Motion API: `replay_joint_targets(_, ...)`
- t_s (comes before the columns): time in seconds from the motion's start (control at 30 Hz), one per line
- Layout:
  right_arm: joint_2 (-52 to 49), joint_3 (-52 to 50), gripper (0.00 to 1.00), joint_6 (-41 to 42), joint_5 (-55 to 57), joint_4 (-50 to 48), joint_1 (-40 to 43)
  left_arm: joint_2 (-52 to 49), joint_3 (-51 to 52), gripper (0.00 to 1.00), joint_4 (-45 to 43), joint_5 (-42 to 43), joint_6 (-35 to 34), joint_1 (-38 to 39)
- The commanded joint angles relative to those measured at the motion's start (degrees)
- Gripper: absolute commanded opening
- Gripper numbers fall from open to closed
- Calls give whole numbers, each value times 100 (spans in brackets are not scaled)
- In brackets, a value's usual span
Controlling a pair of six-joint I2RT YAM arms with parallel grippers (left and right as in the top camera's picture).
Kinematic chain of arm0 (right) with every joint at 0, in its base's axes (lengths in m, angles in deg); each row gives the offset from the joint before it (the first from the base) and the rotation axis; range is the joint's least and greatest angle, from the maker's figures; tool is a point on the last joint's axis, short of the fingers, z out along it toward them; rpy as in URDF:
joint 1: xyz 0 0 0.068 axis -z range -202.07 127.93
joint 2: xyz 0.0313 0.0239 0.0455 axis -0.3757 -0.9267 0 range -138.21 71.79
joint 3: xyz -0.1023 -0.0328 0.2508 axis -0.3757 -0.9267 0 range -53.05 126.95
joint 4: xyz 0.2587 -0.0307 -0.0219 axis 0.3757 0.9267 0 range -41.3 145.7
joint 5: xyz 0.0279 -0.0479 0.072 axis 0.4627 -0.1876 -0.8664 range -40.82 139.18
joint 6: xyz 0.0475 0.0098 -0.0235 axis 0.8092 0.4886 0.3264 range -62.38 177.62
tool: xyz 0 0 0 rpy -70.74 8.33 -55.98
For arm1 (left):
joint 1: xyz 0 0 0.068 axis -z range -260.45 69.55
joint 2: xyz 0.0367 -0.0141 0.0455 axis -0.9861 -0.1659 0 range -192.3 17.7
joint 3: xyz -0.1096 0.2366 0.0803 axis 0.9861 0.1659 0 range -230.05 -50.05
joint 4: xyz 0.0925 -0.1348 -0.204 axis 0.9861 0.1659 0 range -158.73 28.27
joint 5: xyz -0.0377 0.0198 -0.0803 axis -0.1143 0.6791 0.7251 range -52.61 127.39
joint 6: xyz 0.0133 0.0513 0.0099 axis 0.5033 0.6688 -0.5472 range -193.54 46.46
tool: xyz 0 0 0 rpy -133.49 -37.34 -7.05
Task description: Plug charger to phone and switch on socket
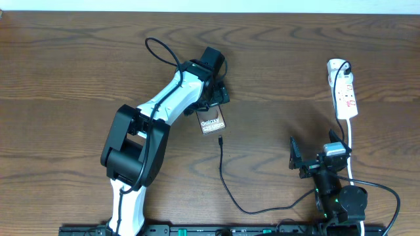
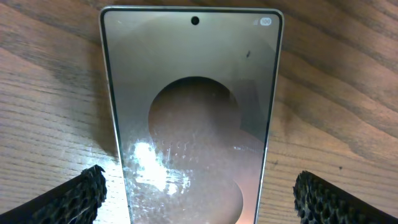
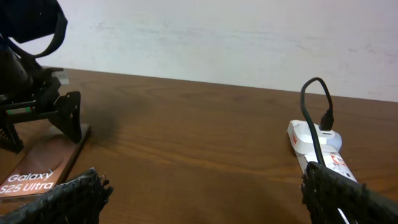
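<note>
Your phone (image 2: pixel 193 118) lay flat near the middle of the table (image 1: pixel 79 59), bronze screen up, with a dark oval and white Galaxy lettering. Glare blurred its lower half, and the left wrist view cut off its bottom edge. Your left gripper (image 2: pixel 199 196) stood wide open, a finger either side of it. The charger (image 1: pixel 226 177) tip lay just beside the phone, unplugged. The socket (image 1: pixel 344 92) sat by your right gripper (image 1: pixel 316 152), which gaped wide and empty; its switches were too small to read
</note>
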Motion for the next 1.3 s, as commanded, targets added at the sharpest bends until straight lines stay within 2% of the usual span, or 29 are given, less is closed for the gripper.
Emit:
replay_joint_targets(0.0, 31, -11, 99, -68, -33, 20, 26, 72, 44, 98, -44, -192, -50, 17)
replay_joint_targets(1.27, 31, -11, 99, -68, -35, 20, 26, 72, 1147, 98, -859, -195, -28, 28)
